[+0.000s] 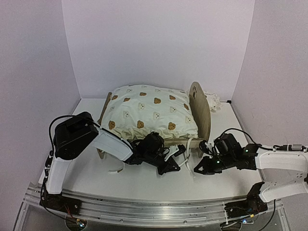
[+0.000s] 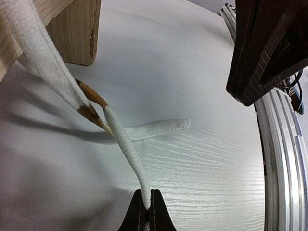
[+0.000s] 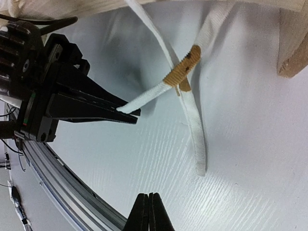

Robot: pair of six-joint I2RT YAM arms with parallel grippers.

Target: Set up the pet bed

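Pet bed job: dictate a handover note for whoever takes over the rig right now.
Left gripper: shut on one white fabric tie with a tan band.
Right gripper: shut, empty, nearby.
Cream bear-print cushion lies on the light-wood pet bed frame.
Other white tie lies loose on the table.
To do: secure ties; small cream bundle behind the headboard, probably the pillow, not yet placed.
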